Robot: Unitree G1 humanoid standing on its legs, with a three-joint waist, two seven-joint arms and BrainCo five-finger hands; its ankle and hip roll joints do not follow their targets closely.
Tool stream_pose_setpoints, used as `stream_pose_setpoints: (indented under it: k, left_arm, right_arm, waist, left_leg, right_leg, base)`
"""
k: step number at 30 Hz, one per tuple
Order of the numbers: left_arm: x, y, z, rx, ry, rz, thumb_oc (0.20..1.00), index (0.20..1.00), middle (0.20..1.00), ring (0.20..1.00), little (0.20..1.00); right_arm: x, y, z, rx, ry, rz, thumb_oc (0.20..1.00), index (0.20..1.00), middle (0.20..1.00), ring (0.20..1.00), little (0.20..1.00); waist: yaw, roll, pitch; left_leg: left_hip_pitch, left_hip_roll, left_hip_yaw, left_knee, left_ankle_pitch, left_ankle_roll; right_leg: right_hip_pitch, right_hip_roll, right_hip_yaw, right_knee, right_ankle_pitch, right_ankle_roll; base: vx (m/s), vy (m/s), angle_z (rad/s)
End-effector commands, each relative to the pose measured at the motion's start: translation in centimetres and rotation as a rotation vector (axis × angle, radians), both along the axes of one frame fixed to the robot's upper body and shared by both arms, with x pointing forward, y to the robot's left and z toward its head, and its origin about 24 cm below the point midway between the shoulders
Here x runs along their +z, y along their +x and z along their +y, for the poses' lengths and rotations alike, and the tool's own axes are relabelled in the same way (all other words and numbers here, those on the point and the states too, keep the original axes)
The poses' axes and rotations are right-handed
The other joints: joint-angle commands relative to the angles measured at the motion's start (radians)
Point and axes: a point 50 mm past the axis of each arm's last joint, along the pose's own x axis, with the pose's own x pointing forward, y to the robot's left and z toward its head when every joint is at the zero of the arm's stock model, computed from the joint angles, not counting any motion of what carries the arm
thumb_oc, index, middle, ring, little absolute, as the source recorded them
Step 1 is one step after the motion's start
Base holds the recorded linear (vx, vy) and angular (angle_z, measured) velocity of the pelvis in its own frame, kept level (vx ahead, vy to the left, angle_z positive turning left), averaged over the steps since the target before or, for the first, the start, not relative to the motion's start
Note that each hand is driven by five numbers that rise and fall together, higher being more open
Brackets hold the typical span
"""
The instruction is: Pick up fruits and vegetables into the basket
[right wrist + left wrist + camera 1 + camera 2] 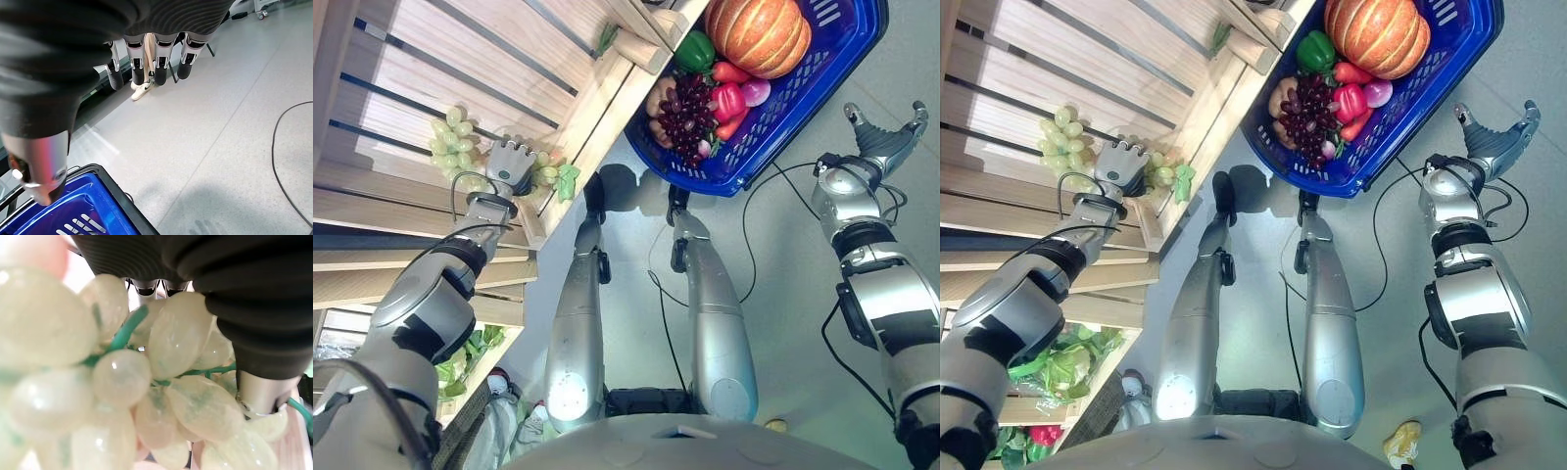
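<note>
The wooden produce shelf (460, 69) takes up the robot's left side, its slatted trays stepping down toward a lower bin of leafy greens (1062, 367); to its right on the floor sits the blue basket (822, 73), already loaded with a pumpkin (759, 34), dark purple grapes (685, 113), a green pepper (695, 49) and red peppers (729, 98); the green grape bunch (450, 137) lies on the shelf, its long axis running across the tray toward the shelf edge, one end past the knuckles and the other reaching out toward the basket side; the left hand (511, 164) lies over the middle of that bunch, and in its wrist view the pale grapes press right against the palm, though whether the fingers have curled round them I cannot tell; the right hand (886, 137) hangs just beside the basket's rim, fingers straight and holding nothing; judged from this, the left hand is far nearer, and the basket lies to its right.
</note>
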Motion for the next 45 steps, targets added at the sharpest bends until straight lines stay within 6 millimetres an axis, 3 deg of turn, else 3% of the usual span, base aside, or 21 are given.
stream_pose_setpoints:
  k: [1, 3, 9, 11, 13, 18, 22, 24, 29, 36, 43, 44, 45]
  left_arm:
    - [-1.8, -1.3, 3.6, 0.235, -0.026, 0.061, 0.2, 0.2, 0.2, 0.2, 0.2]
    - [-1.9, -1.3, 3.6, 0.241, -0.044, 0.058, 0.2, 0.2, 0.2, 0.2, 0.2]
    - [-0.9, -1.1, 4.0, 0.324, -0.379, -0.057, 0.2, 0.2, 0.2, 0.2, 0.2]
    - [-0.3, -1.0, 4.2, 0.352, -0.525, -0.104, 0.2, 0.2, 0.2, 0.2, 0.2]
    - [0.8, -0.6, 4.2, 0.355, -0.831, -0.202, 0.2, 0.2, 0.2, 0.2, 0.2]
    - [4.4, 0.1, 3.6, 0.199, -1.357, -0.368, 0.2, 0.2, 0.2, 0.2, 0.2]
    - [5.9, -0.2, 3.6, 0.07, -1.623, -0.474, 0.2, 0.2, 0.2, 0.2, 0.2]
    - [6.1, -0.3, 3.5, 0.036, -1.671, -0.493, 0.2, 0.2, 0.2, 0.2, 0.2]
    - [8.7, -1.1, 2.7, -0.239, -1.999, -0.61, 0.2, 0.2, 0.2, 0.2, 0.2]
    - [11.1, -1.7, 1.9, -0.507, -2.147, -0.653, 0.2, 0.2, 0.2, 0.2, 0.2]
    - [11.5, -1.1, 0.7, -0.437, -1.956, -0.595, 0.2, 0.2, 0.2, 0.2, 0.2]
    - [10.8, -0.5, 0.7, -0.333, -1.909, -0.533, 0.2, 0.2, 0.2, 0.2, 0.2]
    - [10.2, -0.3, 0.6, -0.243, -1.75, -0.518, 0.639, 0.639, 0.639, 0.639, 0.639]
  right_arm:
    - [-1.1, -0.7, -0.1, -0.031, 0.011, -0.021, 1.0, 1.0, 1.0, 1.0, 1.0]
    - [-1.2, -0.7, -0.1, -0.028, 0.007, -0.022, 1.0, 1.0, 1.0, 1.0, 1.0]
    - [-1.1, -0.5, 0.4, 0.007, -0.007, -0.032, 1.0, 1.0, 1.0, 1.0, 1.0]
    - [-1.0, -0.4, 0.7, 0.024, -0.009, -0.041, 1.0, 1.0, 1.0, 1.0, 1.0]
    - [-0.8, -0.2, 1.6, 0.079, -0.026, -0.075, 1.0, 1.0, 1.0, 1.0, 1.0]
    - [0.0, -0.3, 4.7, 0.188, -0.101, -0.143, 1.0, 1.0, 1.0, 1.0, 1.0]
    - [0.5, -0.7, 5.8, 0.237, -0.115, -0.19, 1.0, 1.0, 1.0, 1.0, 1.0]
    - [0.5, -0.8, 6.2, 0.251, -0.121, -0.201, 1.0, 1.0, 1.0, 1.0, 1.0]
    - [2.2, -1.2, 8.3, 0.391, -0.213, -0.272, 1.0, 1.0, 1.0, 1.0, 1.0]
    - [3.9, -1.7, 11.2, 0.534, -0.321, -0.335, 1.0, 1.0, 1.0, 1.0, 1.0]
    - [4.5, -1.7, 11.5, 0.547, -0.326, -0.347, 1.0, 1.0, 1.0, 1.0, 1.0]
    - [4.4, -1.7, 11.2, 0.515, -0.322, -0.332, 1.0, 1.0, 1.0, 1.0, 1.0]
    - [4.1, -1.6, 10.5, 0.459, -0.292, -0.314, 1.0, 1.0, 1.0, 1.0, 1.0]
  waist:
    - [0.007, -0.04, -0.04]
    - [0.006, -0.04, -0.04]
    - [0.008, -0.037, -0.04]
    - [0.009, -0.037, -0.04]
    - [0.01, -0.037, -0.04]
    - [0.009, -0.027, -0.04]
    - [0.01, -0.019, -0.04]
    - [0.01, -0.017, -0.04]
    - [0.011, -0.004, -0.04]
    - [0.012, -0.002, -0.04]
    - [0.011, -0.004, -0.04]
    - [0.008, -0.005, -0.04]
    - [0.005, -0.005, -0.04]
  left_leg:
    - [-0.005, -0.042, 0.033, 0.097, -0.128, 0.012]
    - [-0.004, -0.042, 0.033, 0.098, -0.128, 0.011]
    - [-0.001, -0.043, 0.031, 0.104, -0.124, 0.01]
    - [0.002, -0.042, 0.03, 0.103, -0.122, 0.009]
    - [0.009, -0.043, 0.028, 0.1, -0.118, 0.008]
    - [0.028, -0.053, 0.023, 0.097, -0.122, 0.007]
    - [0.042, -0.056, 0.024, 0.09, -0.123, 0.007]
    - [0.045, -0.057, 0.024, 0.09, -0.124, 0.007]
    - [0.066, -0.057, 0.027, 0.079, -0.126, 0.008]
    - [0.08, -0.059, 0.032, 0.079, -0.13, 0.007]
    - [0.08, -0.058, 0.038, 0.083, -0.132, 0.006]
    - [0.078, -0.057, 0.041, 0.085, -0.129, 0.006]
    - [0.077, -0.056, 0.044, 0.084, -0.127, 0.005]
  right_leg:
    - [0.052, 0.035, 0.016, -0.087, 0.055, 0.109]
    - [0.052, 0.035, 0.016, -0.087, 0.056, 0.108]
    - [0.056, 0.036, 0.02, -0.077, 0.052, 0.107]
    - [0.059, 0.037, 0.021, -0.076, 0.051, 0.106]
    - [0.065, 0.038, 0.022, -0.072, 0.046, 0.105]
    - [0.078, 0.032, 0.019, -0.06, 0.03, 0.108]
    - [0.091, 0.023, 0.013, -0.056, 0.021, 0.108]
    - [0.094, 0.021, 0.013, -0.055, 0.019, 0.109]
    - [0.11, 0.016, 0.015, -0.047, -0.002, 0.103]
    - [0.128, 0.008, 0.014, -0.043, -0.019, 0.101]
    - [0.134, 0.006, 0.012, -0.045, -0.021, 0.101]
    - [0.133, 0.006, 0.012, -0.047, -0.017, 0.1]
    - [0.132, 0.007, 0.014, -0.051, -0.014, 0.101]
  base:
    - [0.0, 0.0, 0.0]
    - [0.0, 0.0, 0.0]
    - [0.0, 0.001, -0.01]
    - [0.0, 0.0, 0.0]
    - [0.0, 0.0, 0.0]
    - [0.0, 0.0, 0.0]
    - [0.0, 0.0, 0.0]
    - [0.0, 0.0, 0.0]
    - [0.01, 0.05, -0.03]
    - [0.01, 0.02, -0.05]
    - [0.0, 0.002, -0.02]
    - [0.0, 0.0, 0.0]
    - [-0.01, 0.042, -0.01]
